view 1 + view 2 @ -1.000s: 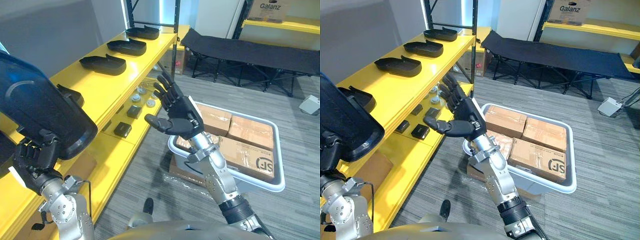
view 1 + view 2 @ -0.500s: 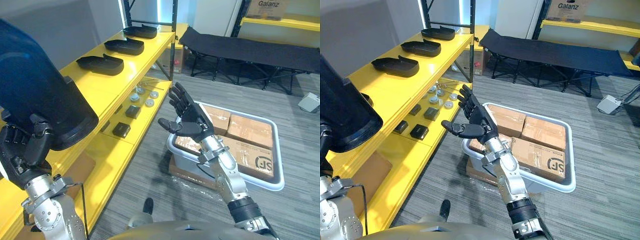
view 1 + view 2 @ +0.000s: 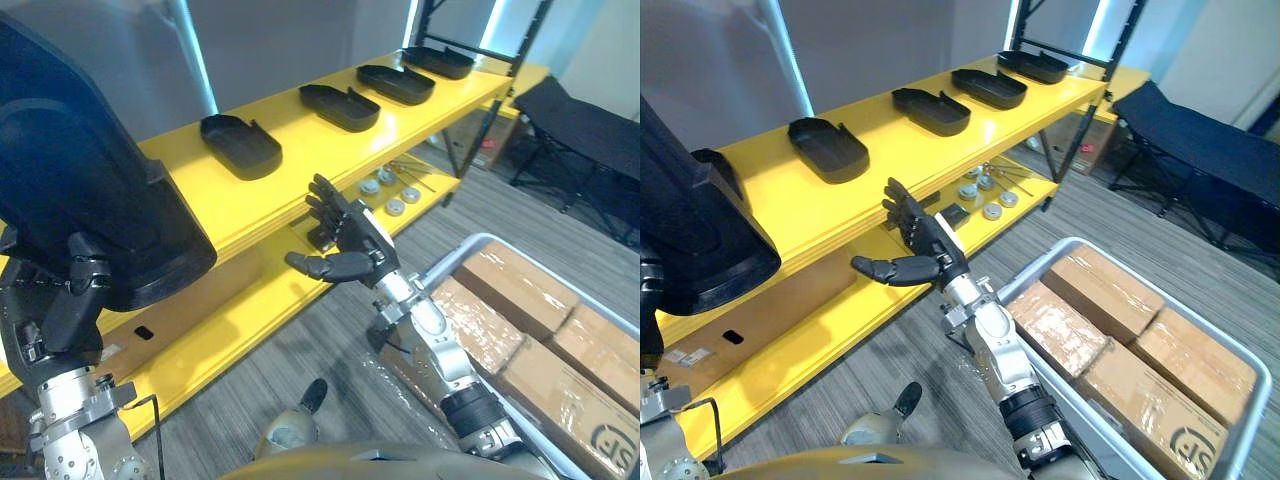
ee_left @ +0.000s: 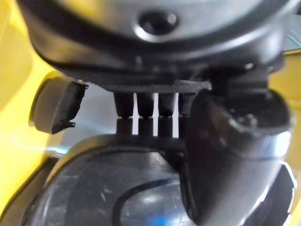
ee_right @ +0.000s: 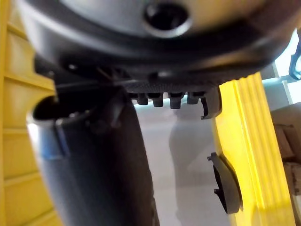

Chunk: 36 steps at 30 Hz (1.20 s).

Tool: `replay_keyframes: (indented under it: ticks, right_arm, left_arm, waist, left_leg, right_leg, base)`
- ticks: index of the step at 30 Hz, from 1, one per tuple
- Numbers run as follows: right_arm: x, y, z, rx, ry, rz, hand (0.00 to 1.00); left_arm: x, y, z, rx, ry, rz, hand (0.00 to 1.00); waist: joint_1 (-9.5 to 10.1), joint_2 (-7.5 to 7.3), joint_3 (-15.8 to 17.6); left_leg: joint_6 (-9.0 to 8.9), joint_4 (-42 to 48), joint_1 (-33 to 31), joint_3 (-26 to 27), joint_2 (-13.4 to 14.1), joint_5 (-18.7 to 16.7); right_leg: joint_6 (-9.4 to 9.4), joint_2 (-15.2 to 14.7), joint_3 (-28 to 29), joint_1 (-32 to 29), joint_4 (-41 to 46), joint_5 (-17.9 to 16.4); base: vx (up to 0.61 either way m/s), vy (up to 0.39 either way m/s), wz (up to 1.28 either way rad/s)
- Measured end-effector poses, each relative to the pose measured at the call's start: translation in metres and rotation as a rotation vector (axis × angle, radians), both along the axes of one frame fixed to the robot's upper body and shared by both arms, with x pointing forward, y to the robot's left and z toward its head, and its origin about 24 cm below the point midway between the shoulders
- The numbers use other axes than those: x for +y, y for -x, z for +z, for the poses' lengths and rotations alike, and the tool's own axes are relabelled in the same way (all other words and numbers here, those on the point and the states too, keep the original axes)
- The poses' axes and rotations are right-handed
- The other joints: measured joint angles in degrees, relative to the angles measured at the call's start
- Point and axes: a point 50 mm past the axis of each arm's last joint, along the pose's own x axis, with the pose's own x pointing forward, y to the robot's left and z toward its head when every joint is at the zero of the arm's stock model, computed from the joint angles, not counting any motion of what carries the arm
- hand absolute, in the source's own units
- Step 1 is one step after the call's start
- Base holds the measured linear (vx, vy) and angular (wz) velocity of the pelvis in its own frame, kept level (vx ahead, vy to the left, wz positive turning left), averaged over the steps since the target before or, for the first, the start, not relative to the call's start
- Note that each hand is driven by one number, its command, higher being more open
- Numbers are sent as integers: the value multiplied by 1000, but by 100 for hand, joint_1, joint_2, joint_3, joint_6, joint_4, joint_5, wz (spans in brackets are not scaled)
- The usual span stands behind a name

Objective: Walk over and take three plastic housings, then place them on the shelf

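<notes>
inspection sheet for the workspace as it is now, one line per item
Surface: yellow shelf, two levels seen.
Job's things: at least four housings in a row on the top level; held housing up in the left hand.
Clutter: round parts and small black boxes on the lower level.
Hands: left hand's fingers curled on held housing; right hand open, before the shelf.
Cables: thin black ones on the arms, near the wrists.
Surroundings: grey tote of cardboard boxes; cot; carpet.

You're in a storeroom or warehouse: a long yellow shelf (image 3: 890, 135) carries black plastic housings (image 3: 829, 150) and small parts (image 3: 985, 195), and a grey bin (image 3: 1040, 266) of taped cardboard boxes (image 3: 1108, 292) sits on carpet (image 3: 890, 350).
</notes>
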Motion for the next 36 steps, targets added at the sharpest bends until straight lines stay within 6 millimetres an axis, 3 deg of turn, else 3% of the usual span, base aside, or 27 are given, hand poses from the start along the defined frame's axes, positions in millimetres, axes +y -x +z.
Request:
replay_keyframes:
  ticks: [2, 4, 5, 6, 7, 8, 9, 10, 12, 13, 14, 19, 26, 29, 30, 32, 33, 34, 36]
  right_arm:
    - [-2, -1, 0, 7, -2, -30, 100]
    - [-11, -4, -2, 22, 0, -102, 100]
    - [-13, -5, -1, 22, -3, -116, 100]
    - [-14, -5, 0, 20, -5, -125, 100]
    - [-11, -6, 1, 13, -4, -108, 100]
    - [-10, -6, 2, 9, -4, -94, 100]
    - [-8, -5, 2, 2, -1, -73, 100]
    - [-11, -4, 0, 5, 18, -56, 100]
    - [-15, -2, -4, 11, 52, -34, 100]
    - [-19, -2, -5, 10, 80, -17, 100]
    - [-20, -1, -5, 4, 84, -7, 100]
    - [-16, 1, 0, -10, 44, 23, 100]
    - [-7, 3, 0, -8, 3, 43, 100]
    - [-9, 3, 0, -9, 4, 4, 100]
    - [-13, 3, -1, -4, 10, -27, 100]
    - [-19, 4, -3, -1, -1, -65, 100]
    - [-21, 3, -2, -15, -7, -72, 100]
    - [-21, 3, 2, -38, -23, -79, 100]
    - [-18, 3, 10, -84, -54, -77, 100]
  left_arm:
    - [-6, -4, 2, -11, -24, -72, 0]
    - [-18, -16, 4, -12, -58, -214, 0]
    - [-20, -20, 6, -14, -74, -248, 0]
    - [-21, -24, 9, -15, -101, -294, 0]
    - [-21, -25, 10, -16, -110, -303, 0]
    - [-21, -25, 10, -18, -107, -302, 0]
    - [-21, -26, 9, -27, -85, -303, 0]
    - [-21, -27, 8, -36, -73, -309, 0]
    - [-23, -28, 8, -44, -77, -330, 0]
    - [-26, -29, 8, -47, -78, -350, 0]
    - [-28, -30, 9, -54, -86, -371, 0]
    - [-38, -35, 6, -51, -73, -436, 0]
    - [-46, -37, 5, -51, -51, -470, 0]
    - [-49, -37, 8, -76, -50, -478, 0]
    - [-51, -38, 8, -80, -48, -492, 0]
    - [-50, -37, 11, -84, -76, -514, 0]
    - [-49, -37, 14, -87, -95, -515, 0]
    - [-46, -37, 16, -85, -107, -506, 0]
    - [-42, -37, 15, -72, -89, -461, 0]
  waist:
    - [-35, -35, 14]
    - [-236, 99, 125]
    - [-287, 118, 146]
    - [-333, 133, 188]
    - [-333, 96, 215]
    - [-328, 93, 233]
    - [-343, 154, 286]
    - [-436, 319, 373]
    - [-516, 358, 402]
    - [-534, 250, 431]
    - [-565, 86, 441]
    - [-663, 78, 455]
    - [-621, 95, 468]
    - [-592, 130, 533]
    - [-637, 242, 564]
    - [-648, 289, 554]
    - [-651, 266, 573]
    - [-656, 241, 582]
    - [-661, 251, 600]
  left_leg:
    - [79, 2, 0, -23, -173, 47]
    - [230, 5, 77, -252, -333, 155]
    - [251, 5, 80, -298, -355, 171]
    - [240, 2, 78, -266, -375, 156]
    - [241, 0, 73, -80, -375, 155]
    - [238, 0, 60, 34, -369, 152]
    - [236, 1, 44, 175, -315, 152]
    - [206, 2, 43, 353, -163, 128]
    - [103, 3, 30, 490, -4, 21]
    - [84, 7, -21, 726, 71, -338]
    - [192, 199, -87, 994, 108, -316]
    - [211, 172, 13, 1089, 153, 88]
    - [390, 460, -69, 1297, -185, -229]
    - [609, 1321, -381, 1285, -525, -784]
    - [717, 1570, -377, 1175, -604, -913]
    - [810, 1641, -279, 967, -684, -1047]
    - [844, 1588, -164, 877, -714, -1090]
    - [879, 1518, -44, 754, -733, -1116]
    - [928, 1436, 151, 580, -757, -1149]
  right_leg:
    - [1, -285, -2, -51, 581, -214]
    - [-71, -625, 796, -297, 1617, -267]
    - [-118, -656, 967, -386, 1763, -295]
    - [-271, -599, 1266, -417, 1645, -418]
    - [-304, -515, 1470, -344, 1273, -518]
    - [-276, -467, 1556, -296, 1053, -585]
    - [-14, -370, 1648, -222, 708, -607]
    - [-10, -147, 1684, -168, 530, -511]
    - [-89, 15, 1646, -116, 397, -435]
    - [-173, 10, 1593, -94, 195, -324]
    - [-199, -22, 1550, -114, 100, -254]
    - [-98, 51, 1547, -164, 85, -188]
    - [13, -330, 1547, -133, 39, -131]
    - [-124, -709, 1438, -107, 602, -204]
    - [-349, -982, 1447, -307, 1467, -74]
    - [-1160, -1331, 1639, -803, 2760, 518]
    - [-1320, -1439, 1840, -1010, 3235, 927]
    - [-1147, -1396, 2179, -1229, 3605, 999]
    - [-724, -1180, 2374, -1405, 3513, 432]
  base:
    - [49, 21, 56]
    - [60, 36, 79]
    - [22, 26, 61]
    - [-7, 0, 10]
    - [-13, -14, -17]
    - [-50, -54, -48]
    - [-105, -66, -35]
    - [-131, -55, -17]
    - [-140, -48, 9]
    - [-102, -50, 8]
    - [-48, -34, 6]
    - [-1, -25, 5]
    - [34, 64, -4]
    - [116, 153, 30]
    - [155, 169, 55]
    - [169, 174, 58]
    - [220, 139, 50]
    - [230, 121, 45]
    - [189, 98, 38]
